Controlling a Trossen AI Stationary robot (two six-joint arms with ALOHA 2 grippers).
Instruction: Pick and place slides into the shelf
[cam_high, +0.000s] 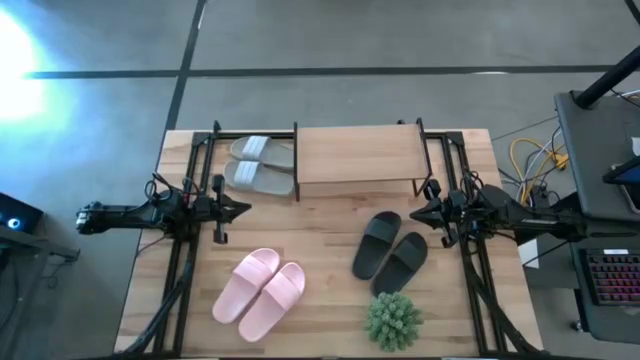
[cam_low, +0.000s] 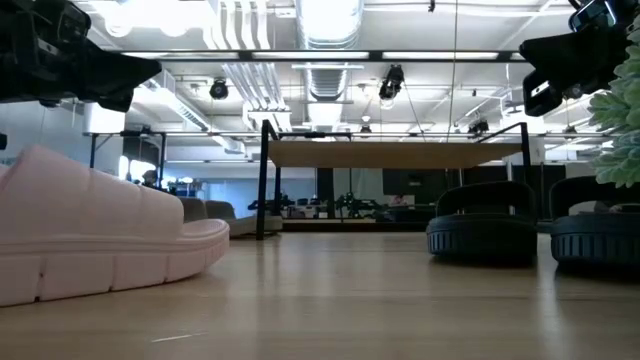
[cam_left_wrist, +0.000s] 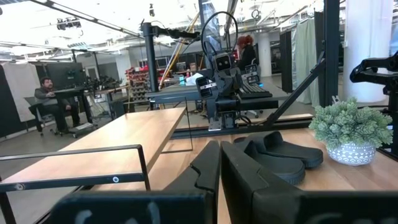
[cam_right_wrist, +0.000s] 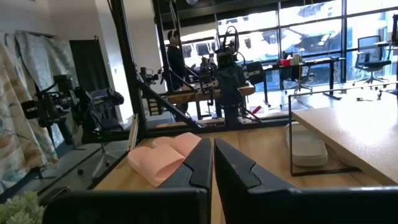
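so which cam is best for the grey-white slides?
High view: both grey-white slides show side by side, at the left end of the shelf. Right wrist view catches only one sole beside the plank. Low view shows them partly, behind the pink slides; left wrist view doesn't show them.

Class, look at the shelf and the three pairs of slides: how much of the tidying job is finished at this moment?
Done: the grey-white slides lie at the shelf's left end. In hand: nothing; the left gripper and right gripper hover shut and empty. Left: the pink slides and black slides sit on the open table.
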